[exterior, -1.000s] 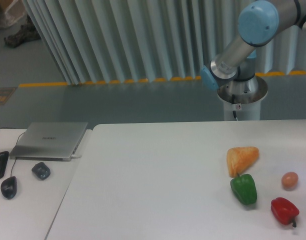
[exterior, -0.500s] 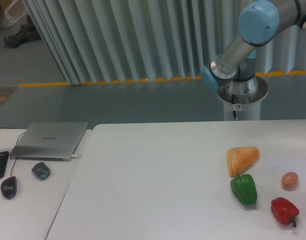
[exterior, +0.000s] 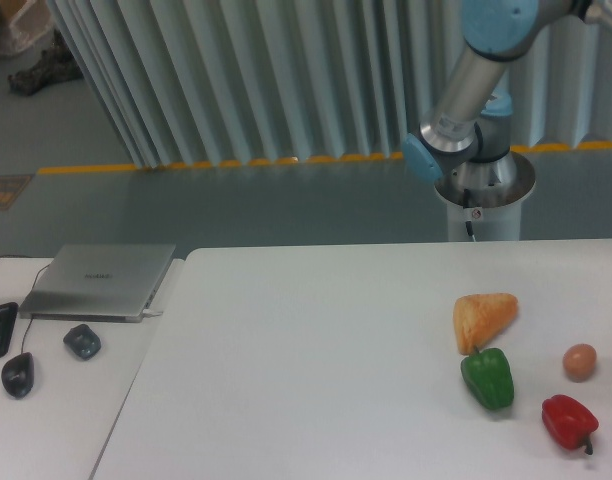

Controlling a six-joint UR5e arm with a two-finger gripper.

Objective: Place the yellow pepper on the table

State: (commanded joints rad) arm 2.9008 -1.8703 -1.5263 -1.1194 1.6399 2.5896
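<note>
Fingers: out of frame, so open or closed, cannot tell.
Yellow pepper: nowhere in view; its place relative to the fingers can't be told.
Arm (exterior: 476,75): upper right, joints, a long link and the base showing.
Bench (exterior: 306,380): white, carrying an orange-yellow wedge (exterior: 483,318), green pepper (exterior: 488,378), red pepper (exterior: 569,421), egg (exterior: 579,361) at lower right.

A closed silver laptop (exterior: 98,281) carries a small mark at the centre of its lid, too faint and blurred to make out as a name or logo. On the robot's metal base (exterior: 483,187), well to the right of the laptop, a small white sticker with a red spot shows, its wording too small to read. No other text, number or sign is legible anywhere.
</note>
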